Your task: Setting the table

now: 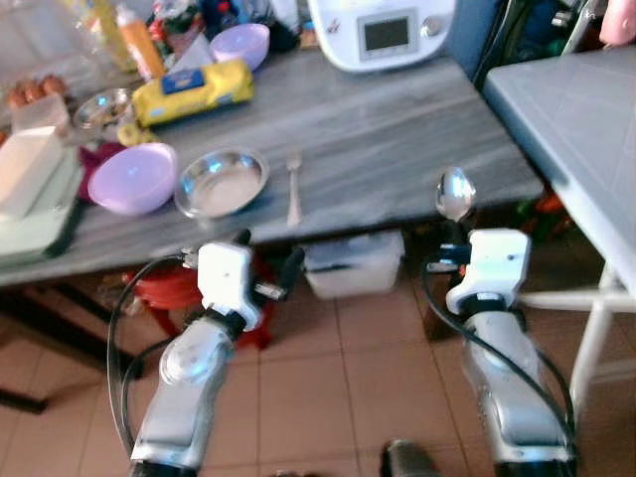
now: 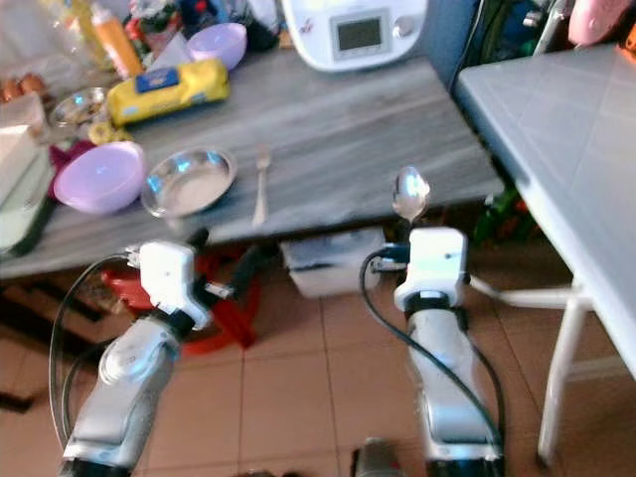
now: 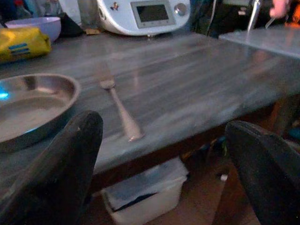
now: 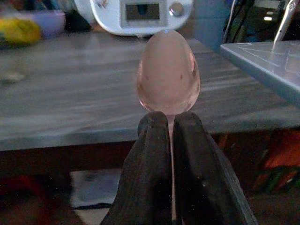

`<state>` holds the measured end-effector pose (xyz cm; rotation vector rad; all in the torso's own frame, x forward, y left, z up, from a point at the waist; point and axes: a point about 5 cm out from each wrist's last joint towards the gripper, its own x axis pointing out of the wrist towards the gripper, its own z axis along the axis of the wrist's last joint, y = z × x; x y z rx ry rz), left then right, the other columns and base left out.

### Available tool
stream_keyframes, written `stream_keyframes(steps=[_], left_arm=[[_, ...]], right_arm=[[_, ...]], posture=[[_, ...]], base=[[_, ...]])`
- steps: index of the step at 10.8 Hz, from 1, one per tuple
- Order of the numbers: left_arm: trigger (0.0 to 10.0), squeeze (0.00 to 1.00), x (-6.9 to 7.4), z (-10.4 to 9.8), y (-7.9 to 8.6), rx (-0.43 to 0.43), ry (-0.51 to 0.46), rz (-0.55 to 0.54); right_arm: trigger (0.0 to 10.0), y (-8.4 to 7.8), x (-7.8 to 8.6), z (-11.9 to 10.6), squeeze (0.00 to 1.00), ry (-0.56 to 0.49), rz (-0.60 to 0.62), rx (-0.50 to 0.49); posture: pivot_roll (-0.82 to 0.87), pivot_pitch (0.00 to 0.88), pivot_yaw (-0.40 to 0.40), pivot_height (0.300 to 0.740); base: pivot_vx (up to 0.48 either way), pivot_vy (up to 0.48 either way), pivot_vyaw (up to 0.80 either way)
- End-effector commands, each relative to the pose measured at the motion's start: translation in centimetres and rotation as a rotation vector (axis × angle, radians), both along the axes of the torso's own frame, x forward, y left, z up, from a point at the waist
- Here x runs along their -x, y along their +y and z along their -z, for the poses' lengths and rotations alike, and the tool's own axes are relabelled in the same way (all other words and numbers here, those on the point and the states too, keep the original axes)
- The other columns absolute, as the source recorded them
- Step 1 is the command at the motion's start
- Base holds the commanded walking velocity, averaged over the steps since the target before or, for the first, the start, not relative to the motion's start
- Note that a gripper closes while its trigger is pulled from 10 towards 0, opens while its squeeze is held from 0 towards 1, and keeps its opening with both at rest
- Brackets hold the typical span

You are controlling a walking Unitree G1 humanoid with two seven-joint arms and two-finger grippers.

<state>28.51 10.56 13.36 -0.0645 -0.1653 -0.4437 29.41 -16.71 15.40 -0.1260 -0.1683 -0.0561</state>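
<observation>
Right gripper [image 4: 171, 129]: clenched on spoon [image 1: 455, 193], bowl up, short of bench [image 1: 397, 139] edge. Left gripper [image 1: 268, 266]: released, idle. Fork [image 1: 294, 187] lay beside steel plate [image 1: 222, 182]. Advice: lay spoon flat near fork, parallel.

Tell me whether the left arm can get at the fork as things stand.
Probably yes: the left tool is open at the table edge, and the fork lies apart from the steel plate, nothing between.
</observation>
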Motion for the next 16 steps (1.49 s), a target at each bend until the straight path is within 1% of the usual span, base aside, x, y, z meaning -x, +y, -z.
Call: stream_keyframes(steps=[1, 4, 5, 8, 9, 11, 13, 14, 15, 16], left_arm=[[10.0, 0.00, 0.0, 0.2, 1.3, -0.027, 0.007, -0.040], [10.0, 0.00, -0.1, 0.3, 1.5, -0.032, 0.008, -0.045], [10.0, 0.00, -0.1, 0.3, 1.6, -0.034, 0.011, -0.049], [10.0, 0.00, 0.2, 0.3, 2.3, -0.034, 0.009, -0.076], [10.0, 0.00, 1.0, 0.4, 3.3, -0.069, 0.006, -0.070], [10.0, 0.00, 1.4, 0.3, 4.0, -0.088, 0.004, -0.072], [10.0, 0.00, 2.2, 0.4, 4.3, -0.092, 0.017, -0.034], [10.0, 0.00, 3.2, 0.7, 4.5, -0.104, 0.038, 0.007], [10.0, 0.00, 3.7, 1.2, 4.9, -0.128, 0.055, 0.016], [10.0, 0.00, 3.6, 1.3, 5.1, -0.133, 0.059, 0.016]], right_arm=[[10.0, 1.2, 0.0, -0.5, 0.00, -0.025, -0.041, -0.022], [10.0, 1.3, 0.1, -0.4, 0.00, -0.021, -0.043, -0.027], [10.0, 1.3, 0.0, -0.3, 0.00, -0.021, -0.043, -0.030], [10.0, 1.2, 0.1, -0.3, 0.00, -0.020, -0.040, -0.036], [10.0, 1.3, 0.2, -0.2, 0.00, -0.017, -0.037, -0.041], [10.0, 1.2, 0.3, -0.1, 0.00, -0.015, -0.034, -0.045], [10.0, 1.1, 0.4, -0.1, 0.00, -0.014, -0.023, -0.057], [10.0, 1.1, 0.4, -0.2, 0.00, -0.007, -0.005, -0.093], [10.0, 1.3, 0.3, -0.3, 0.00, 0.008, -0.001, -0.147], [10.0, 1.4, 0.1, -0.5, 0.00, 0.013, -0.002, -0.181]], posture=[[-0.07, 0.199, 0.143, 0.740], [-0.07, 0.199, 0.144, 0.740], [-0.07, 0.198, 0.145, 0.740], [-0.07, 0.197, 0.146, 0.740], [-0.07, 0.199, 0.145, 0.740], [-0.07, 0.203, 0.146, 0.740], [-0.07, 0.208, 0.146, 0.740], [-0.07, 0.212, 0.144, 0.740], [-0.06, 0.213, 0.144, 0.740], [-0.06, 0.215, 0.143, 0.740]], base=[[0.480, 0.000, 0.79], [0.424, 0.000, 0.54], [0.337, 0.000, 0.00], [0.000, 0.000, 0.00], [0.000, 0.000, 0.00], [0.000, 0.000, 0.00], [0.000, 0.000, 0.00], [0.000, 0.000, 0.00], [0.000, 0.000, 0.00], [0.000, 0.000, 0.00]])
